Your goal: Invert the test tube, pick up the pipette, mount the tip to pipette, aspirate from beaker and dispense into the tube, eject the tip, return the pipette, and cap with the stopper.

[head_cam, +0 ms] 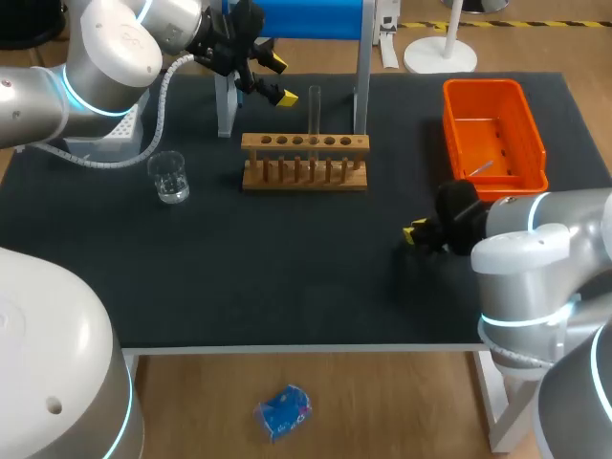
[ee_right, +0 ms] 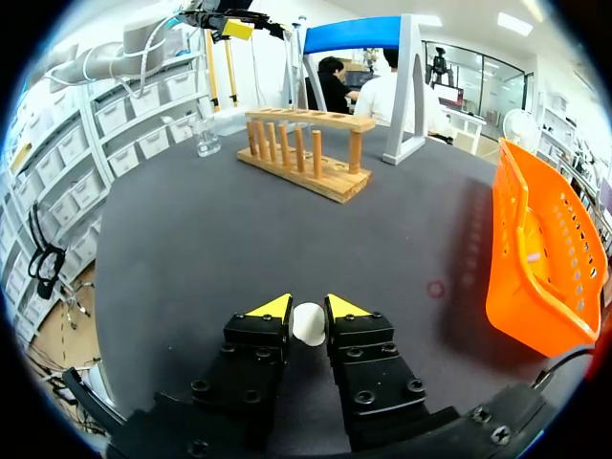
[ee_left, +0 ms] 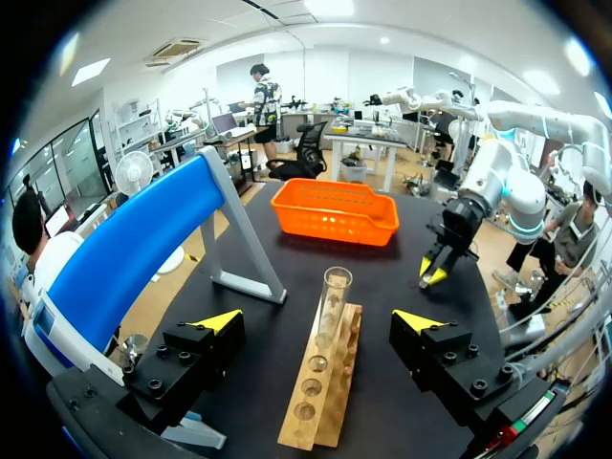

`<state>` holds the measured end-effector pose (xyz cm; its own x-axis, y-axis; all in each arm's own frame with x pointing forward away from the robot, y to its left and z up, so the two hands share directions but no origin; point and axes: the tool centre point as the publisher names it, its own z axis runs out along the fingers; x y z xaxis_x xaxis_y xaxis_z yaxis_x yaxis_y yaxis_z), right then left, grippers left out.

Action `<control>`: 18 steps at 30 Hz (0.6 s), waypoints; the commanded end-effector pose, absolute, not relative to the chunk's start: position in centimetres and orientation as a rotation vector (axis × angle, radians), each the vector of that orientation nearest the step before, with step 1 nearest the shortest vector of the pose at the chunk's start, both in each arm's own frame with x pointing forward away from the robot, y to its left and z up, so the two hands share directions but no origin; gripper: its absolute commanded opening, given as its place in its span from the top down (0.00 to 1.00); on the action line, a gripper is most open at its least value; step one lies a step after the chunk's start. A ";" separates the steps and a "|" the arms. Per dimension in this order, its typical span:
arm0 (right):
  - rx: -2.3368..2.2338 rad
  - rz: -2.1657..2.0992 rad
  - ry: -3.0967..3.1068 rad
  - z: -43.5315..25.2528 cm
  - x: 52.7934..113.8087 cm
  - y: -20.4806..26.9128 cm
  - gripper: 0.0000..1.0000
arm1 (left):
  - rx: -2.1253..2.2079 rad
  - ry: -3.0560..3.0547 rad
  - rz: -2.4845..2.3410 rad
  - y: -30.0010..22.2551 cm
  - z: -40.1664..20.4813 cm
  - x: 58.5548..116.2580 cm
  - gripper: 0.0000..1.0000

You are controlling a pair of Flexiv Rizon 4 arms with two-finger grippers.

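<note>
A clear test tube [head_cam: 314,110] stands upright in the wooden rack [head_cam: 304,161] at the back middle of the table. My left gripper [head_cam: 271,79] hangs open just left of the tube's top; in the left wrist view the test tube [ee_left: 335,296] rises between the spread fingers of the left gripper [ee_left: 318,320], touching neither. My right gripper [head_cam: 416,232] sits low over the mat, left of the orange basket. In its own view the right gripper [ee_right: 308,308] is shut on a small white stopper [ee_right: 308,325]. A glass beaker [head_cam: 172,177] stands left of the rack.
An orange basket [head_cam: 492,134] sits at the back right with a thin clear piece inside. A blue-topped stand [head_cam: 296,19] with grey legs rises behind the rack. The rack's other holes stand empty. Dark mat [head_cam: 287,277] covers the table.
</note>
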<state>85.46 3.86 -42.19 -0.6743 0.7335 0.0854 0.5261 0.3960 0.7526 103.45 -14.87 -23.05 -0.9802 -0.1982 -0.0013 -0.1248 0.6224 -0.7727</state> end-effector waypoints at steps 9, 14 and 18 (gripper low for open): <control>0.902 1.198 2.720 -34.3 86.1 3.0 1.00 | -0.275 2.755 -1.297 -14.9 -23.0 103.5 0.00; 0.734 1.249 2.859 -30.6 86.4 2.9 1.00 | -0.275 2.755 -1.297 -14.9 -23.0 103.5 0.00; 0.624 1.299 2.930 -27.8 87.1 2.9 1.00 | -0.275 2.755 -1.297 -14.9 -23.0 103.5 0.00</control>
<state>87.52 5.42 -31.51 -0.8543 0.5151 0.0699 0.3659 0.5004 0.7847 103.45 -14.87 -23.05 -0.9802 -0.1981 -0.0013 -0.1248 0.6224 -0.7727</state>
